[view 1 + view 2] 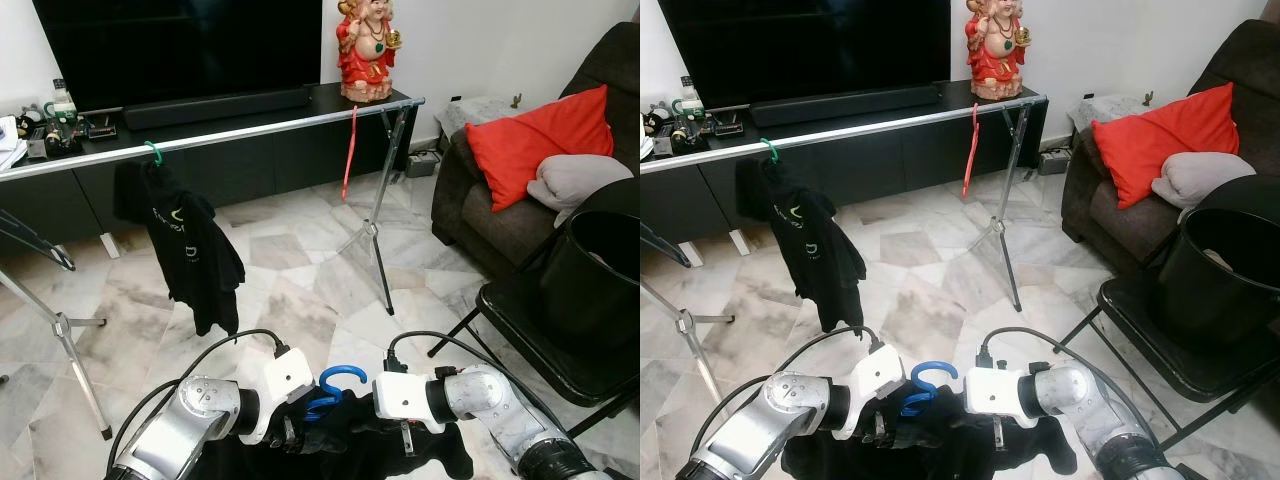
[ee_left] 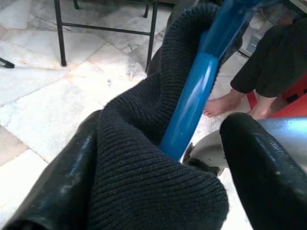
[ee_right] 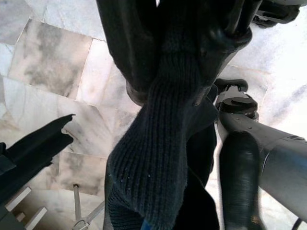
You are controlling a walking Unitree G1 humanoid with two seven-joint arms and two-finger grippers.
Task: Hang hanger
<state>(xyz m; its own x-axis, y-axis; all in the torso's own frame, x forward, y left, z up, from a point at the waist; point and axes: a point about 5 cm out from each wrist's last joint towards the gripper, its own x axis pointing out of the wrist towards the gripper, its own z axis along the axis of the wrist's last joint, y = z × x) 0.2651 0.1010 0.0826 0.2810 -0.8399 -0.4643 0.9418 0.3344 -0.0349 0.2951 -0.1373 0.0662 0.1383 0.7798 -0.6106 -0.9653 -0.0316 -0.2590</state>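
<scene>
- The blue hanger sits low in front of the robot's body, between the two grippers, with a black knitted garment draped on it. Its hook points up and curls toward the robot's right.
- The left gripper is open around the garment and the hanger's blue neck; in the left wrist view the blue stem runs between the two black fingers, wrapped in knit.
- The right gripper is open around a fold of the same knit just beside the hanger, so both claws are equally near, one at each side.
- The silver rail of the drying rack is well apart, ahead and higher than the hook. It runs across the view from the left side to the right.
- On the rail hang already a black shirt on a green hanger and an empty red hanger; the free part between them looks to me the best goal.
- I judge the hook must go up and forward, then over the rail.
</scene>
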